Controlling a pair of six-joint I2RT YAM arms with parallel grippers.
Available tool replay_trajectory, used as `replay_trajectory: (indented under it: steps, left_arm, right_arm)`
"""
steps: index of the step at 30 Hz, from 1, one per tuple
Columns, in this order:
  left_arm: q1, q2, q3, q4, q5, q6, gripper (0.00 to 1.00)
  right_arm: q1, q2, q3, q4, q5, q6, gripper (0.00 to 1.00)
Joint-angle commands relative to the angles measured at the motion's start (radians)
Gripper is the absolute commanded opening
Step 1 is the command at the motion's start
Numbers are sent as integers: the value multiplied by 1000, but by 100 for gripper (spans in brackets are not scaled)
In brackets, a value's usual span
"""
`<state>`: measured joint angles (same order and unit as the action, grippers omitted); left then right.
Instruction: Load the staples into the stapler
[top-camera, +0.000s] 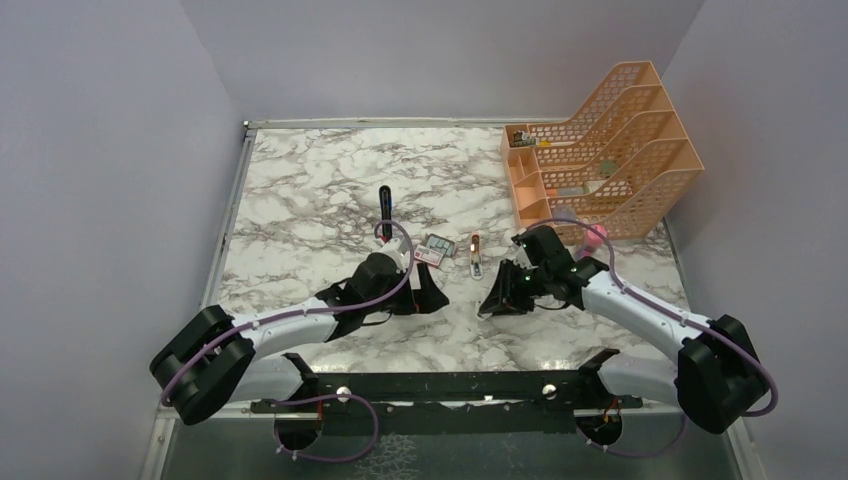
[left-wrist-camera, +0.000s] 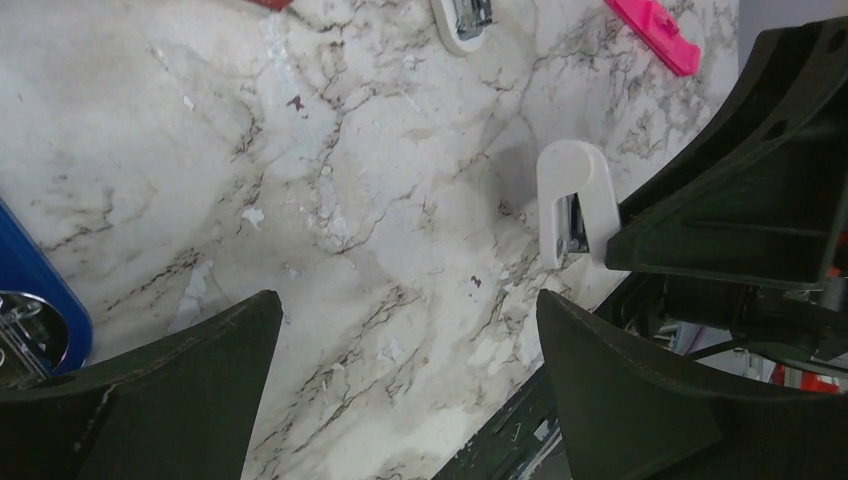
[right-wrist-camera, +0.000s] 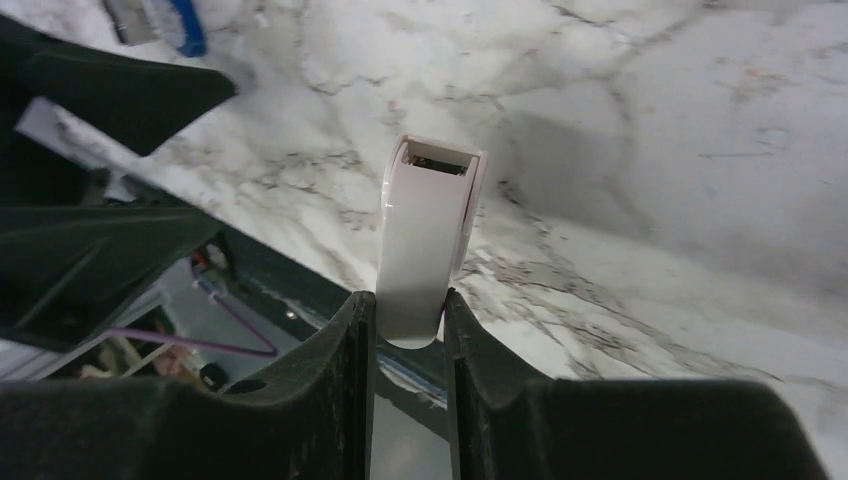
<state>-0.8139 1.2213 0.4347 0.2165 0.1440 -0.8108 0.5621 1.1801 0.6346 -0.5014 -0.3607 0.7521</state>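
Pinching a white oblong piece in the right pincer, fingers drawn narrow against its two flat sides near one rounded end. Points the piece's other end away from the wrist, with a dark slot and a glint of metal showing inside it. Cannot tell what the piece is, nor whether its far end touches the marble tabletop beneath. Has the left pincer spread wide, nothing between its fingers, only bare marble below. Holds the two pincers near each other toward the front edge of the tabletop, the left one just left of the right, tips apart. Shows the stapler lying lengthwise behind the left wrist, running away from the arms, its near end hidden by the arm in the top view. Catches, from the left wrist, its blue body and a silvery metal part at the left edge, just beside the left finger. Finds the staples as a small pink-and-white box flat on the tabletop, right of the stapler and beyond the left pincer, touched by neither pincer. Notes a small white item with an orange end just right of that box, between the box and the right pincer. Spots a bright pink pen farther off on the marble. Shows a peach mesh file rack at the far right corner, well apart from both pincers.
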Motion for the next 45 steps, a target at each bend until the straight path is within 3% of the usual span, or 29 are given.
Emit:
replay_trajectory:
  steps: [1,8,18,23,34,45]
  left_arm:
    - [-9,-34,-68,135,57,-87,95]
    - [-14,-31,-158,376,168,-184,79]
    - [-19,-9,-125,446,213,-176,63]
    - [-21,-5,-132,469,209,-174,47]
    - [-22,39,-113,464,272,-76,0]
    - [-22,-34,-65,164,159,219,0]
  right_arm:
    - [5,-28,-34,208,-202,88,21]
    - [5,-26,-52,422,-330,161,21]
    - [6,24,-18,472,-426,148,22]
    - [5,21,-21,471,-457,140,22]
    - [5,-18,-23,394,-446,119,22]
    - [4,-52,12,190,-380,62,22]
